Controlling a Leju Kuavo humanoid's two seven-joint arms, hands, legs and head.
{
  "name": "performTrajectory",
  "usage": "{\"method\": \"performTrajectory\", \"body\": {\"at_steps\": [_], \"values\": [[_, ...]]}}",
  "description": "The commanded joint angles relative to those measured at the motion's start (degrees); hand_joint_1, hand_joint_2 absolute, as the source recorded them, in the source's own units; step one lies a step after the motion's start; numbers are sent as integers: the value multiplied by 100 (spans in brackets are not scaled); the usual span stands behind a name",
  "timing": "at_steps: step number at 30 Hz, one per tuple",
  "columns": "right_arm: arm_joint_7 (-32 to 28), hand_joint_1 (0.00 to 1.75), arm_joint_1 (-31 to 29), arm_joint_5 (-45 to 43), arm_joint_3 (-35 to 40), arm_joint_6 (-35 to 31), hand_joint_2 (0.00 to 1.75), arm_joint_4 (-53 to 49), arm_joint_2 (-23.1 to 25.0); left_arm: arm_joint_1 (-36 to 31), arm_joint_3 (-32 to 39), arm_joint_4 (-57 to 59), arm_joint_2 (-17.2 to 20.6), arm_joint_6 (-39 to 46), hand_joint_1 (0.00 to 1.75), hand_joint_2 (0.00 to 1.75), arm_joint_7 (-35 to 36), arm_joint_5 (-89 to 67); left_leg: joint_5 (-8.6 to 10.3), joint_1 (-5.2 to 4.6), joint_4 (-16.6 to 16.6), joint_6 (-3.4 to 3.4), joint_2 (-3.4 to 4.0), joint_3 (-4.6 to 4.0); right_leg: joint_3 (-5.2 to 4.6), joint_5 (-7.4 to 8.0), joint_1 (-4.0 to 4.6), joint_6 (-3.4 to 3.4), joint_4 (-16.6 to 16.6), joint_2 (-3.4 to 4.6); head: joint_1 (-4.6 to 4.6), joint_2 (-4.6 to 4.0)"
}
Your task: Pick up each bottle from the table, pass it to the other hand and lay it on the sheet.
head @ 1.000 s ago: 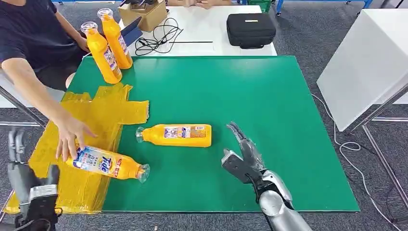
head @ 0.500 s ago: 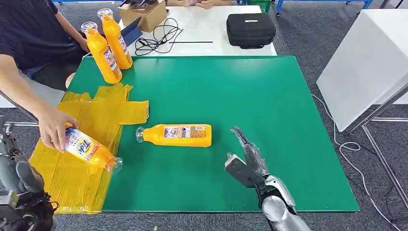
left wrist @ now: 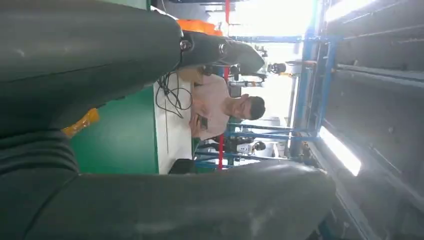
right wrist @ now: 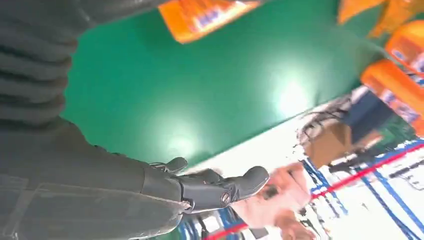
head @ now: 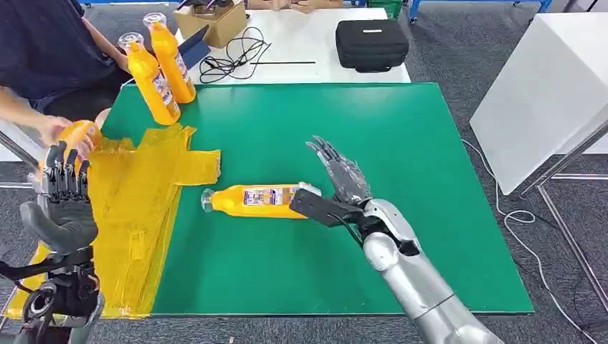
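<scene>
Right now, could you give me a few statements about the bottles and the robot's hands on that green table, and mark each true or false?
1. One orange bottle lies on its side on the green table. True.
2. The right hand is closed around that bottle and lifting it. False: its fingers are spread at the bottle's base end, and the bottle lies on the table.
3. Two upright bottles stand at the table's far left corner. True.
4. The yellow sheet covers the table's right side. False: it lies along the left side.
5. The left hand holds a bottle. False: it is raised near the sheet, holding nothing.
</scene>
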Motion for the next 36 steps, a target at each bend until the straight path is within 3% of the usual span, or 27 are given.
{"method": "performTrajectory", "body": {"at_steps": [1, 7, 16, 18, 21, 27, 36], "values": [[248, 0, -1393, 77, 480, 248, 175, 1846, 776, -487, -232, 541, -324, 126, 0, 0, 97, 50, -10, -1, 2, -3, 21, 14, 8, -5, -1, 9, 3, 14, -2, 0], [295, 0, -1534, 156, 898, 655, 175, 2827, 869, -705, -380, 695, -299, 126, 0, 0, 94, 39, -4, 1, -3, -2, 2, 12, 10, -3, 1, 8, -7, -5, -2, 0], [272, 0, -1552, 169, 915, 665, 175, 2848, 862, -704, -378, 706, -297, 130, 0, 0, 89, 40, -7, 0, 0, -1, -4, 8, 10, -8, -1, 10, -5, -10, 0, 0], [286, 0, -1534, 204, 1038, 1048, 175, 3094, 863, -798, -406, 832, -325, 115, 0, 0, 89, 53, -7, 1, 0, -2, -5, 9, 12, -8, 0, 10, -7, -12, 0, 0], [219, 0, -1411, 262, 1136, 983, 175, 3548, 882, -908, -515, 1035, -409, 38, 0, 0, 69, 86, -1, -1, -8, -2, -15, 12, 16, -5, -2, 7, -13, -20, 0, 0], [436, 0, -1409, 439, 1076, 728, 175, 4110, 772, -1820, -1038, 1886, -642, -93, 0, 0, 149, 71, 4, 5, -4, -1, -45, 7, 20, -6, 4, 12, -18, -52, 0, 0], [567, 0, -1527, 776, 828, 342, 175, 4561, 873, -2165, -1321, 2450, -695, -280, 0, 0, 89, 297, -5, 0, 5, -1, -28, 10, 19, -6, -3, 16, -11, -33, 0, 0]]}}
